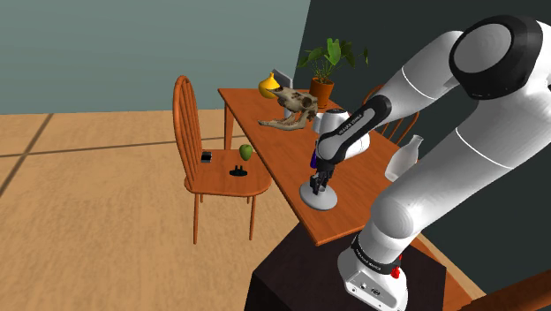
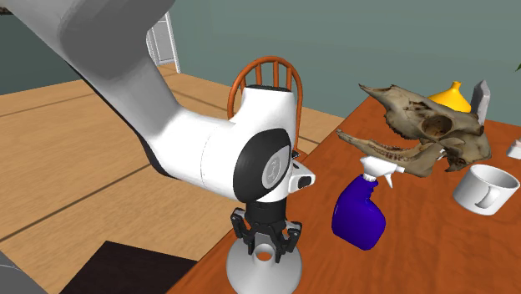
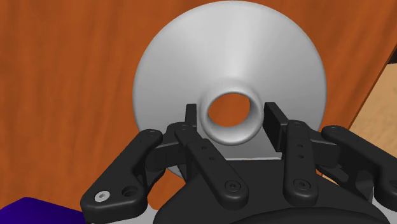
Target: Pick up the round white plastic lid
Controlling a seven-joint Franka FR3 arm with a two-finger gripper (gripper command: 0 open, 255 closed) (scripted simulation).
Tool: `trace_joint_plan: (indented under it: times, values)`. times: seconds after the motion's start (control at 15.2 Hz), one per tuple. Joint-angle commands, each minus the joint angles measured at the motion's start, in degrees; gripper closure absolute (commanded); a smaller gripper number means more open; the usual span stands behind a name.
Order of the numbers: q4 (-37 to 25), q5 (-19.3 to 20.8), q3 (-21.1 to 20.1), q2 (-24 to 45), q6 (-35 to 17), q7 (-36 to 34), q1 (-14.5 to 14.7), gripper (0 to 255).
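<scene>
While our gripper [image 3: 232, 119] straddles the white lid [image 3: 191, 57], we are at the grasping step
It lies on the wooden table [image 3: 63, 95] near the edge; fingers partly open beside its raised neck, holding nothing; next, we judge, they must close, then lift

In the second exterior view, the picture's lower edge cuts off the bottom of the white lid [image 2: 250, 274]. A dark thing [image 2: 515, 150] is cut off at that view's right edge, and I cannot tell what it is. In the shoulder view, my arm [image 1: 353, 128] hides most of the purple spray bottle [image 1: 313, 160]. Two little black things [image 1: 207, 157] on the chair seat [image 1: 221, 183] are too small for me to name.
</scene>
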State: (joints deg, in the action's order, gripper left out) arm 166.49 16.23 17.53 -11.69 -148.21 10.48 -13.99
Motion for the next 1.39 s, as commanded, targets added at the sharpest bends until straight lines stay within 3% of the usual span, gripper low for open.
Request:
trace_joint_plan:
  times: [0.0, 0.46, 1.32]
  values:
    - [0.0, 0.0, 0.0, 0.1, -0.1, 0.0, 0.0, 255]
    - [0.0, 0.0, 0.0, 0.0, 0.0, 0.0, 0.0, 255]
    - [-2.1, -0.5, -1.5, -13.5, 15.6, 0.5, -0.4, 255]
